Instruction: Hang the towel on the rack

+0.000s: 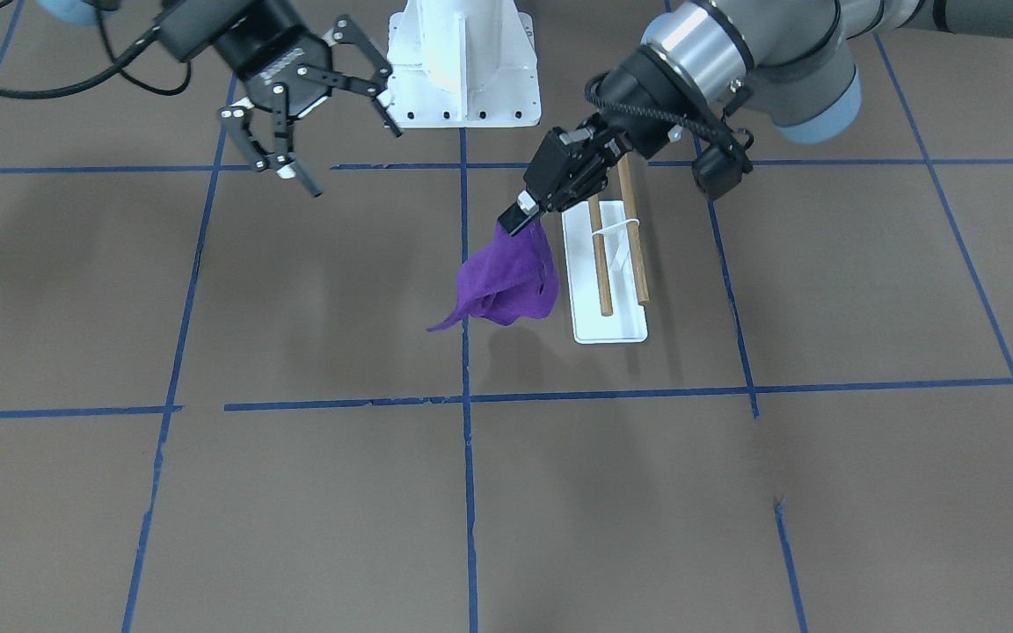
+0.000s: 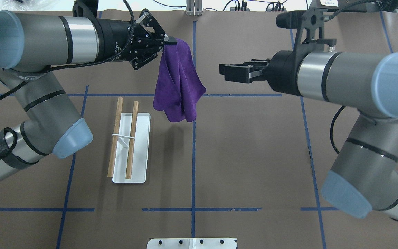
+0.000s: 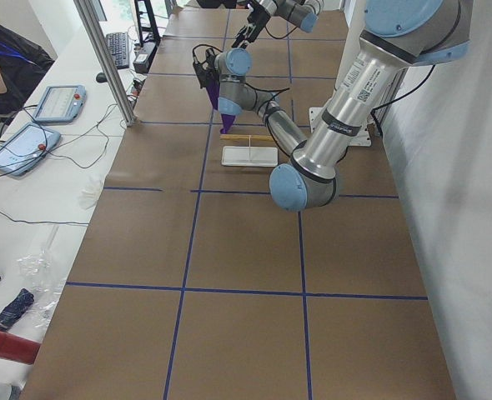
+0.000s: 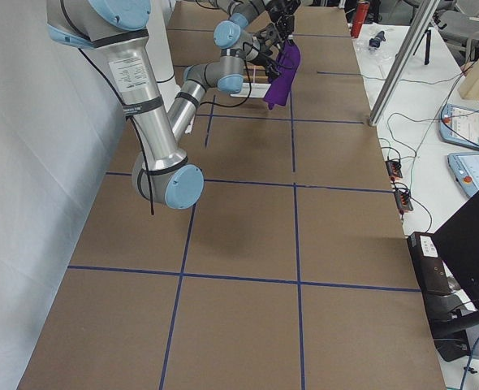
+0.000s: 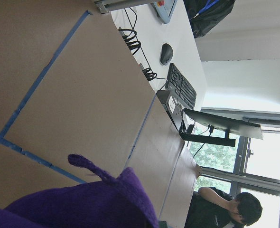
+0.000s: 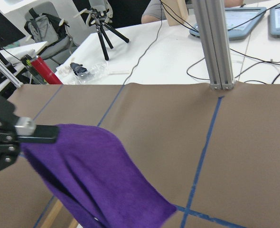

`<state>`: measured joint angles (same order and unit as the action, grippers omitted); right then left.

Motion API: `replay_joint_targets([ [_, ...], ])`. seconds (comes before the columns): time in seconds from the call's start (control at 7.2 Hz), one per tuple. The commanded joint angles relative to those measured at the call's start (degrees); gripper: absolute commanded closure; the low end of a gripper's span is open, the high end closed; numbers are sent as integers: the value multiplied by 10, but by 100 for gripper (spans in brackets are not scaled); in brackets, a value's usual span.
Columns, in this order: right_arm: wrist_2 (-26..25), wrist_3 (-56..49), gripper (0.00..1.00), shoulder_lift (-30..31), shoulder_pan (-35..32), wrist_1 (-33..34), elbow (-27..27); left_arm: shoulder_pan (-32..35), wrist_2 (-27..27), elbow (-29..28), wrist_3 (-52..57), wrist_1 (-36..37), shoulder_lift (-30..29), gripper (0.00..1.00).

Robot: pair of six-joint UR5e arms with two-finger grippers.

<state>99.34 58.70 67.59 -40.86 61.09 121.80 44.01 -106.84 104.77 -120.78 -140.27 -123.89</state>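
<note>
Purple towel (image 5: 83,204) fabric fills the bottom of the left wrist view, fuzzy and close to the lens, with a small loop of the same cloth sticking up from its edge. Beyond it lies the brown tabletop (image 2: 254,155), marked into squares by blue tape lines.

From overhead, the left gripper (image 2: 169,42) reaches in from the left side, its jaws clamped together on the towel's top edge. The towel hangs down from that pinch in loose folds and widens toward the bottom. In the front-facing view one corner trails out to a point, and a shadow lies on the tabletop beneath the cloth, so its lower end appears to hang clear of the surface.

The rack (image 2: 140,166) stands on the tabletop just beside the hanging towel, on the side nearer the left arm. It has a flat white rectangular base and a thin white upright carrying two brown wooden rods (image 2: 132,138) that run parallel along the length of the base. No part of the towel touches the rods or the base. Seen from the front, the left wrist sits above the far end of the rods.

The right gripper (image 1: 354,160) is held in the air on the other side of the centre tape line, well apart from the towel. Its jaws are spread wide and hold nothing. Its wrist camera looks across at the draped cloth and the left fingertip gripping it.

A white robot pedestal (image 1: 462,61) is bolted down at the robot's edge of the tabletop.
</note>
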Motion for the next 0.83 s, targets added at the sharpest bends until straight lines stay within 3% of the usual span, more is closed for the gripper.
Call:
replay_joint_targets([
  [0.0, 170, -30, 0, 27, -130, 60, -5, -4, 22, 93, -20, 124, 9, 100],
  [0.28, 203, -104, 0, 44, -171, 133, -6, -76, 157, 156, -9, 263, 9, 100],
  [0.56, 203, -232, 0, 47, -201, 238, -16, -115, 230, 257, 48, 445, 9, 100],
  [0.69, 202, -269, 0, 47, -211, 277, -18, -133, 249, 280, 62, 500, 10, 100],
])
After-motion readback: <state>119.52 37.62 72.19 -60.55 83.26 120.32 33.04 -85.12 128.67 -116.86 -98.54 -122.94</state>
